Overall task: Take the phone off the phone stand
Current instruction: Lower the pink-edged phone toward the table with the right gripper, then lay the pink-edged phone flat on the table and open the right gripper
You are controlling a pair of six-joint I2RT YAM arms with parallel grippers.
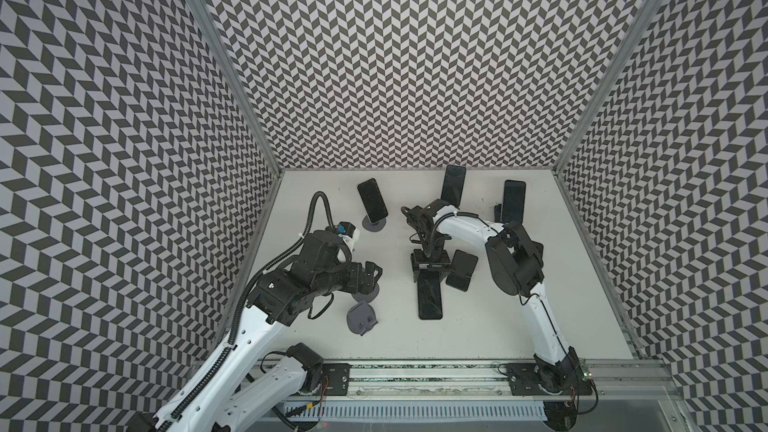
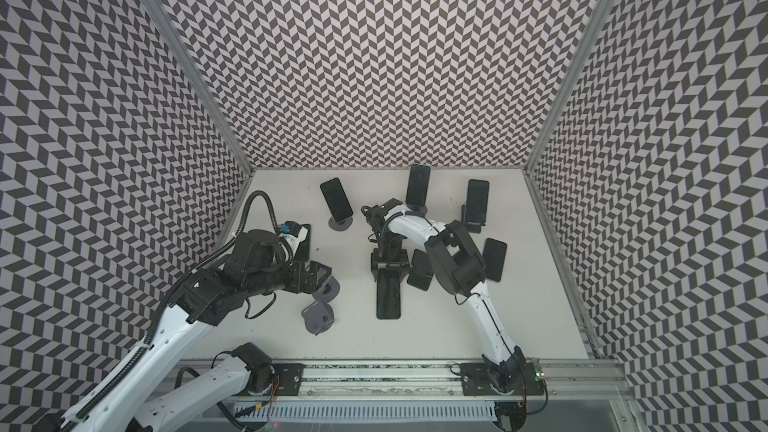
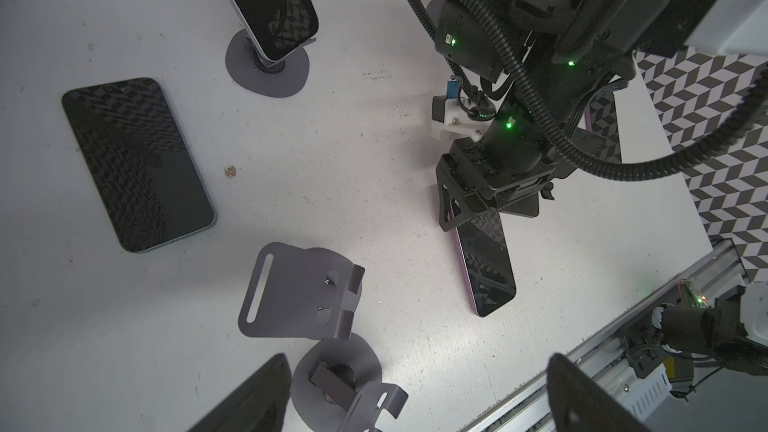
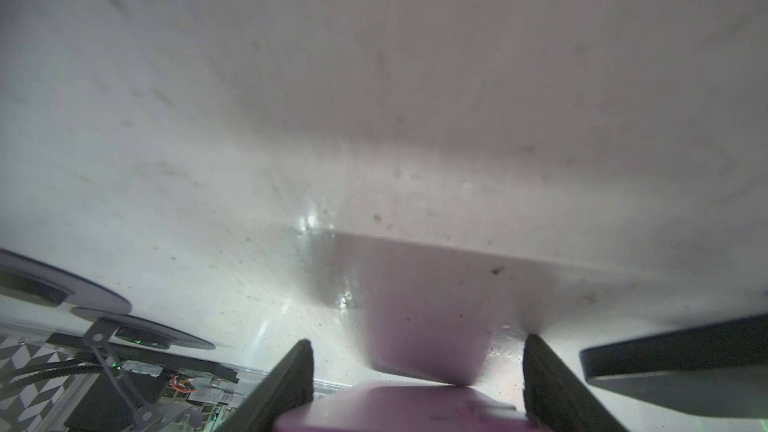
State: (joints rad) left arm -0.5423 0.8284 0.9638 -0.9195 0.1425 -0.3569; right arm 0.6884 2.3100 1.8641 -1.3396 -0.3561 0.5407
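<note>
Two black fingers [image 4: 297, 376] of the right gripper [image 1: 431, 275] are clamped on the long edges of a purple-edged black smartphone [image 1: 430, 299] near one end. The right wrist view shows its purple casing filling the gap between them. That smartphone lies low and nearly flat, screen up, over the middle of the white tabletop [image 1: 478, 326], clear of every holder. Its free end points toward the aluminium base rail [image 1: 415, 371] and seems to rest on the surface. Just beside it on the right, an empty black phone stand sits on the table. To the left, the left gripper [image 1: 371, 278] hangs with its jaws spread wide and nothing between them, over an empty grey metal phone stand with a round base [image 3: 336, 367]. A second empty grey stand [image 1: 361, 320] lies tipped over, just nearer the rail. Farther back, three dark phones lean upright in holders: one at back left [image 1: 372, 200] on a grey round base, one at back centre [image 1: 453, 187] and one at back right [image 1: 513, 201]. Two more dark phones lie flat at the sides, one under the left arm [image 3: 137, 164] and one beyond the right arm's elbow [image 2: 494, 259].
</note>
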